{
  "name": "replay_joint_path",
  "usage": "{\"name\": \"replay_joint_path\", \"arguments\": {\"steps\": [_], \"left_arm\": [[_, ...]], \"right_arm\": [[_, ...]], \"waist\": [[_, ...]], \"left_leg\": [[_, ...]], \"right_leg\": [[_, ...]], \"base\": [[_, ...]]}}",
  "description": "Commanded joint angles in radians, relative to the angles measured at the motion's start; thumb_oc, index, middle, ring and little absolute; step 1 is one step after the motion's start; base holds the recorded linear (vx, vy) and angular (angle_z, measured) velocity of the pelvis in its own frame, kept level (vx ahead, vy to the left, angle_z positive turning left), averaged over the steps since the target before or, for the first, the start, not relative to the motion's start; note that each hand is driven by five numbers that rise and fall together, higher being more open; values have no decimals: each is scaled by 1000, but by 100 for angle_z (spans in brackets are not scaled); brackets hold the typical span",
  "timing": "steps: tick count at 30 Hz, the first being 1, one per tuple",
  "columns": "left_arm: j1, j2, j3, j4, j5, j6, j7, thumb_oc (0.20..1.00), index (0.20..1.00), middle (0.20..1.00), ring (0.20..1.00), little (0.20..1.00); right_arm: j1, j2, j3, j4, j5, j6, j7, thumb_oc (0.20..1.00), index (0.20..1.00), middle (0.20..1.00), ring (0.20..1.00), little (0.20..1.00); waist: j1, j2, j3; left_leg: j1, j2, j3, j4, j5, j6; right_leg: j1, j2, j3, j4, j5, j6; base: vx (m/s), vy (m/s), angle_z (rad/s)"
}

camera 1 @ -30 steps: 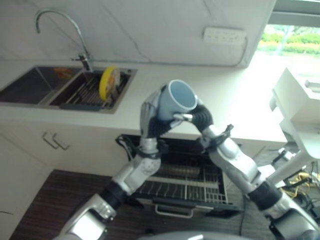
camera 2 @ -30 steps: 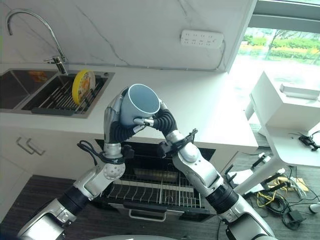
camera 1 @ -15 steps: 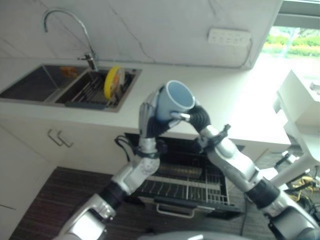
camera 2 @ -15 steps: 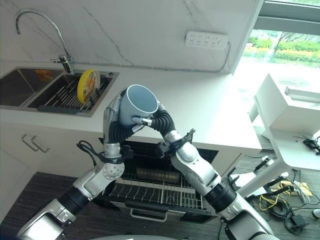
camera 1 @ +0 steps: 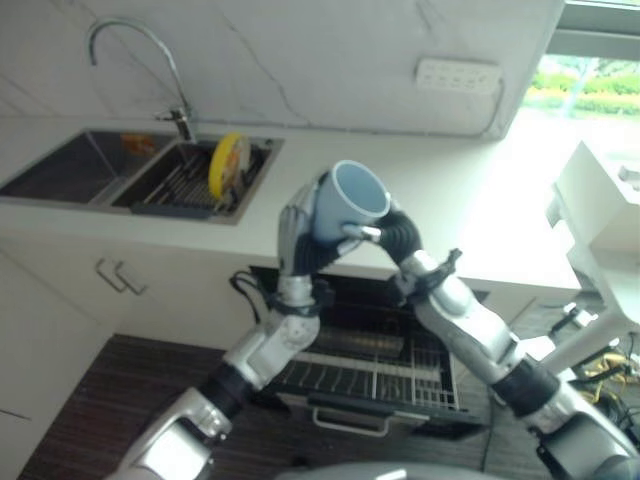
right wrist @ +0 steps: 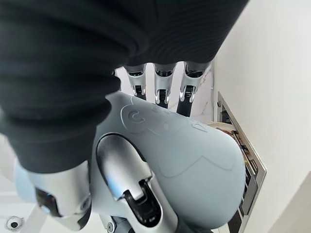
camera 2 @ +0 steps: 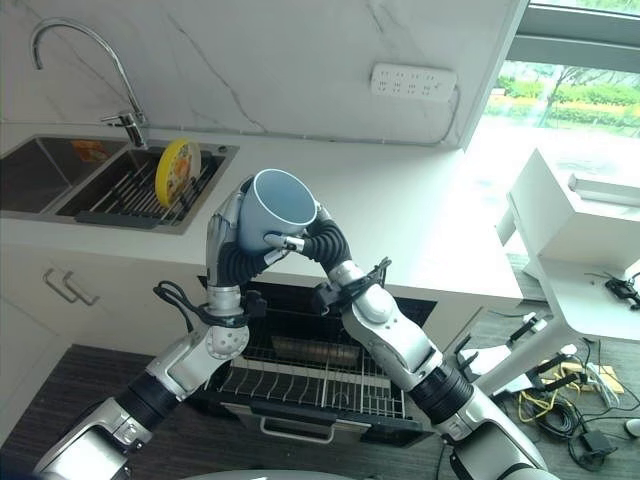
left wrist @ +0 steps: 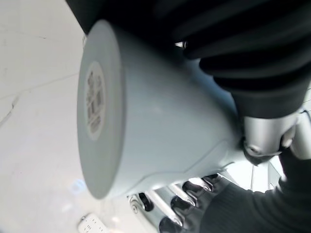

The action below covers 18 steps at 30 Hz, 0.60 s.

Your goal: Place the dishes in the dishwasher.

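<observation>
The pale blue ceramic mug [camera 2: 277,209] is held up in the air between both hands, above the white countertop's [camera 2: 420,225] front edge and the open dishwasher's pulled-out wire rack [camera 2: 320,385], its mouth tilted upward; the left hand [camera 2: 226,240] cups its side and the right hand [camera 2: 305,243] curls round it from the other side. Much of the mug's wall is hidden by the hands' dark covers, so its handle cannot be made out. In the left wrist view a round label [left wrist: 94,105] sits on the mug's base, its print seemingly too blurred to read, and a yellow round plate [camera 2: 177,167] stands on edge in the steel sink's [camera 2: 40,185] drying rack.
</observation>
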Motion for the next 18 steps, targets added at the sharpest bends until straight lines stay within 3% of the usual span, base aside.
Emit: {"name": "replay_joint_path", "arguments": {"steps": [1, 14, 18], "left_arm": [[-81, -49, -245, 60, 47, -89, -109, 1000, 1000, 1000, 1000, 1000], [-50, -40, -213, 47, 68, -68, -101, 1000, 1000, 1000, 1000, 1000], [-34, -26, -181, 33, 42, -30, -98, 1000, 1000, 1000, 1000, 1000]], "right_arm": [[-255, 163, -28, -51, 46, -161, -36, 200, 200, 200, 200, 200], [-181, 135, -156, -85, 55, -275, -192, 200, 200, 200, 200, 200], [-123, 110, -223, -94, 31, -329, -209, 200, 200, 200, 200, 200]], "waist": [[10, -13, 9], [-20, -3, 16], [-37, 4, 17]], "left_leg": [[29, 42, 91, 45, -121, 16], [35, 54, 117, 49, -117, 12], [42, 57, 129, 44, -112, 13]], "right_leg": [[-7, -51, 7, 85, -128, 35], [-6, -44, 16, 89, -132, 26], [-6, -43, 20, 90, -131, 25]], "base": [[0, 0, 0], [0, 0, 0], [28, 7, -3]]}}
